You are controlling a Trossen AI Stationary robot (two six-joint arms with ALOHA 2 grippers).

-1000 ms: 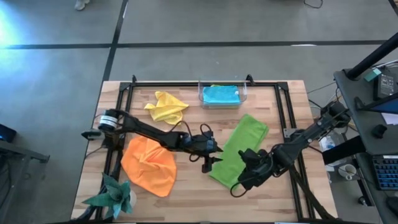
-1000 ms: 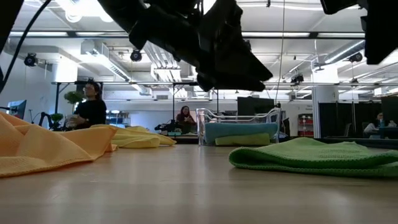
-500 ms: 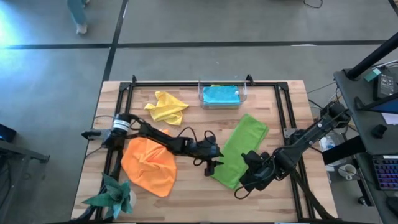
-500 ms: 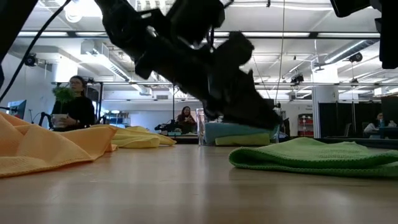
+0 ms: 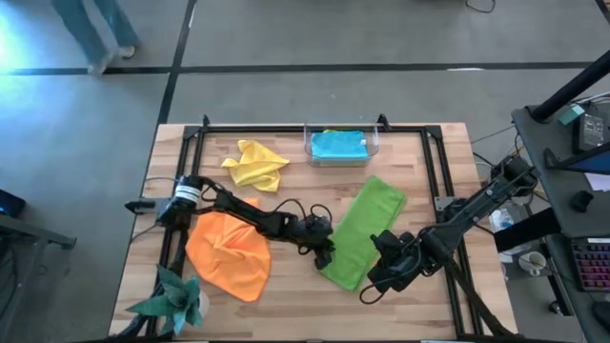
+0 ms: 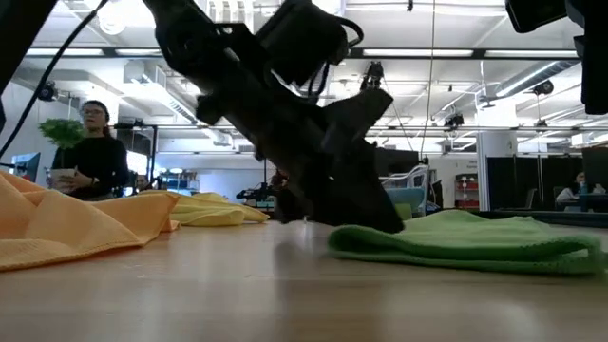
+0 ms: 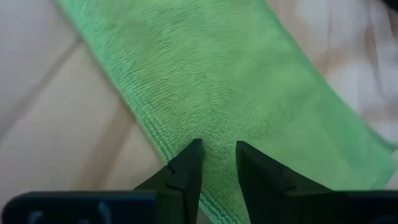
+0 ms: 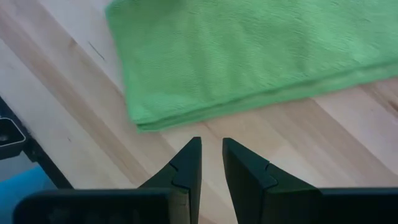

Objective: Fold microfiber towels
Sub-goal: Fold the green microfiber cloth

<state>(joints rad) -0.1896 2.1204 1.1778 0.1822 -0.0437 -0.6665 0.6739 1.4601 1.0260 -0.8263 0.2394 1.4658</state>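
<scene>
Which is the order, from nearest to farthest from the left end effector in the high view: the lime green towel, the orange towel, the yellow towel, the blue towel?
From the left end effector:
1. Lime green towel: right at its fingertips, at the towel's left edge.
2. Orange towel: to its left, under the left arm.
3. Yellow towel and blue towel, toward the far edge: too close to call.

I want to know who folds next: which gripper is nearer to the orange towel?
Left. The left gripper is at the lime green towel's edge, a short way from the orange towel; the right gripper is beyond the green towel.
</scene>
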